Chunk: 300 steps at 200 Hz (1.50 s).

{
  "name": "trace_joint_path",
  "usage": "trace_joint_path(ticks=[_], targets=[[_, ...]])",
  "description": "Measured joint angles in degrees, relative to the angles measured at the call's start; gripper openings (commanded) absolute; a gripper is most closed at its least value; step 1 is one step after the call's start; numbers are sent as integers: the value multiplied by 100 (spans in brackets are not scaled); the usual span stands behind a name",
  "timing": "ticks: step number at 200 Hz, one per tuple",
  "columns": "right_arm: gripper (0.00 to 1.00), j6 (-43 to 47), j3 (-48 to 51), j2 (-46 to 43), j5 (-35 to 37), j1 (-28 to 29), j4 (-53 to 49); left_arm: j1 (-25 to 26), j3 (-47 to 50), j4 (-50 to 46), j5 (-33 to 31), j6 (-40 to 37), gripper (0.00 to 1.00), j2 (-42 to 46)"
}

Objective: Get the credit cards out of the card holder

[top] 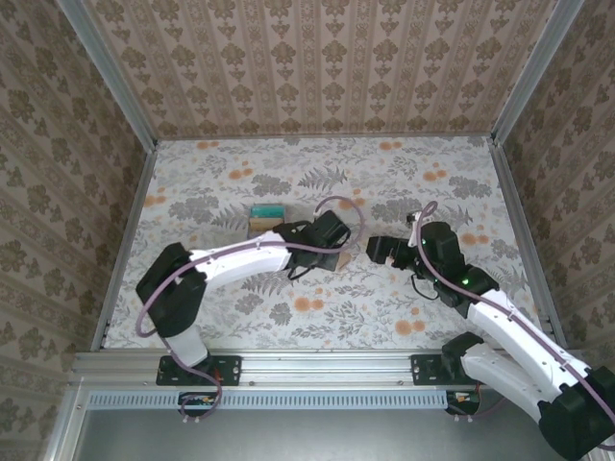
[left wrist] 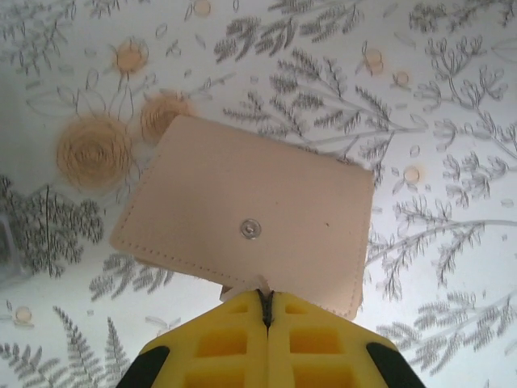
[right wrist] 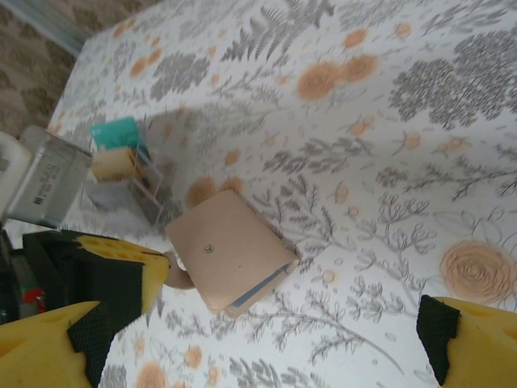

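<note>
The left gripper [left wrist: 265, 297] is pinched shut on the closure tab of the card holder [left wrist: 242, 202] lying closed in the middle of the table [top: 384, 307], while the right gripper [right wrist: 258, 339] gapes empty beside it, so a pull may drag the unpinned holder instead of opening it.

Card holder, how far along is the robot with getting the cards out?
Done: the closure tab is unsnapped; the holder lies closed on the table, snap up. In hand: the left pincer is shut on a tab at the holder's near edge, and the right pincer is open beside it. Left: open the holder and pull out every card.
</note>
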State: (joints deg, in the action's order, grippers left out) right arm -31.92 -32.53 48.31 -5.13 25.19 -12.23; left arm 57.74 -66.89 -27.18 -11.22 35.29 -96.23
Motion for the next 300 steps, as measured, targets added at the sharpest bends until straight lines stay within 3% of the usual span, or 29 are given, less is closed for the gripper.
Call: trace_joint_path(ticks=[32,69,108,163,200,269,300], targets=[[100,52,-61,39,254,501,-306,35,704,199,31,57,0,756],[100,68,-308,391,522,999,-382,81,881,258,26,-15,0,1655],[99,35,-317,837,529,1191,-181,79,1005,411,-33,-57,0,1904],[77,-295,-313,1655,219,1309,420,66,1397,380,-254,-35,0,1996],[57,-511,-310,2269,-7,1486,824,-81,1963,251,-533,179,0,2496],[41,-907,-369,3445,-278,1722,1386,-474,3045,35,-660,503,0,3493],[40,-992,-533,3958,-310,1751,1456,-562,3180,46,-654,507,0,3521]])
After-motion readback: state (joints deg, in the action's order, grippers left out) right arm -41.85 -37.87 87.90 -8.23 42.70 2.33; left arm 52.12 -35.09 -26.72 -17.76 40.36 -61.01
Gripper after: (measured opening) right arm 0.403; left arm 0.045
